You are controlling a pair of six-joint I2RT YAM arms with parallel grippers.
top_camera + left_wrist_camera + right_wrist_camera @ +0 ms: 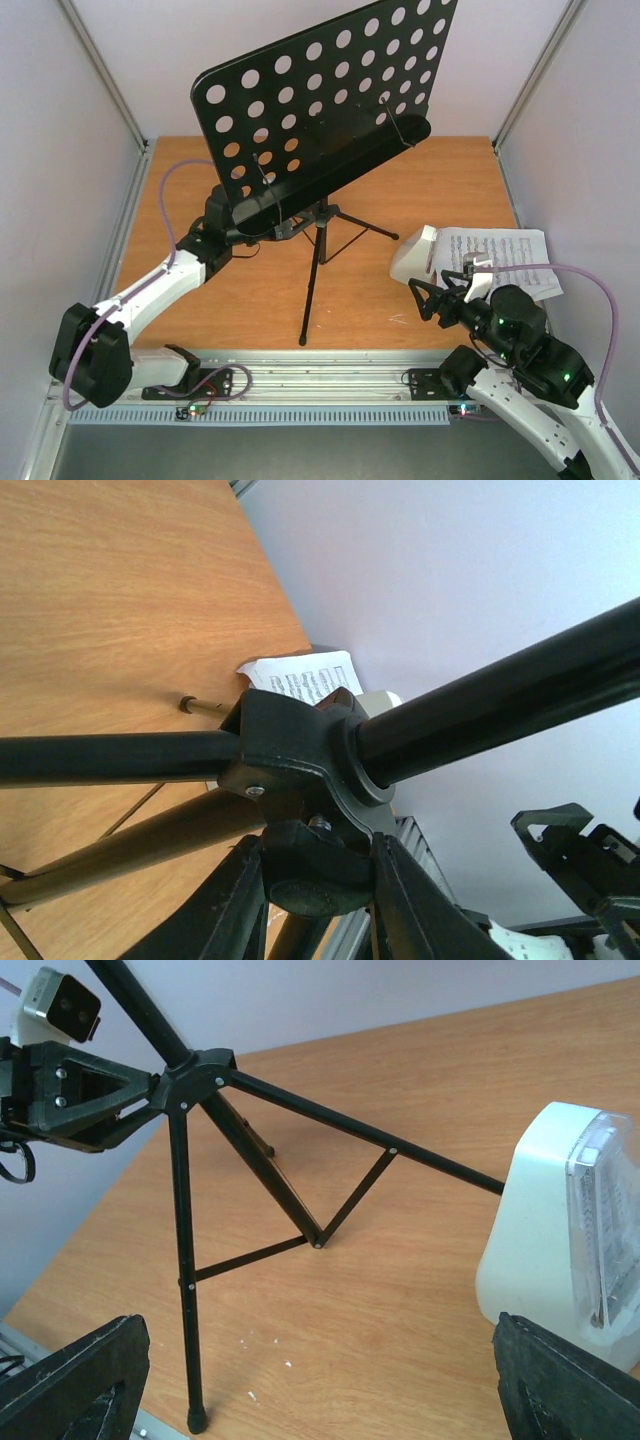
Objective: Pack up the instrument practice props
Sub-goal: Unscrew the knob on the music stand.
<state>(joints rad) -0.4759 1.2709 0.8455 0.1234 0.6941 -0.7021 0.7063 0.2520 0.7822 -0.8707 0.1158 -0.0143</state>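
Wooden table [400, 200] carries a tall black tripod music stand [316, 270] at its centre: stiff, likely top-heavy, best held at the hub, where the left jaws clamp narrowly. Right of it lie a limp white printed sheet of music [510, 255] and a small white pyramid-shaped metronome [415, 258], probably slick; the right jaws gape wide just beside it.
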